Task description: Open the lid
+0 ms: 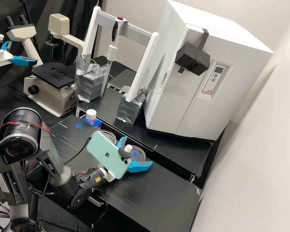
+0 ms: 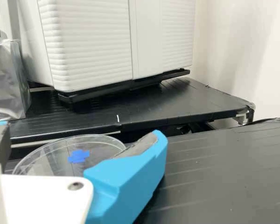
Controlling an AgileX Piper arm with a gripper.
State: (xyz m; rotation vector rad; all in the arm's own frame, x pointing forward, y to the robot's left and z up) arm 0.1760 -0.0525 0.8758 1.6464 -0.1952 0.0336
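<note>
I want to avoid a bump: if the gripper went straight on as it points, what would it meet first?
Either the clear round dish with the blue mark, seen between the fingers of the gripper, or, if it clears that, probably the black platform behind the bench; whether it would touch the dish or pass over is unclear.

Laboratory bench [image 1: 164,199]: black, with pale streaks on top
Black platform [image 1: 180,154]: 1, behind the bench, narrow gap between
Wall [image 1: 264,145]: plain, off-white
Black curtain [image 1: 78,11]: hangs in folds
Light: soft, giving faint shadows
</note>
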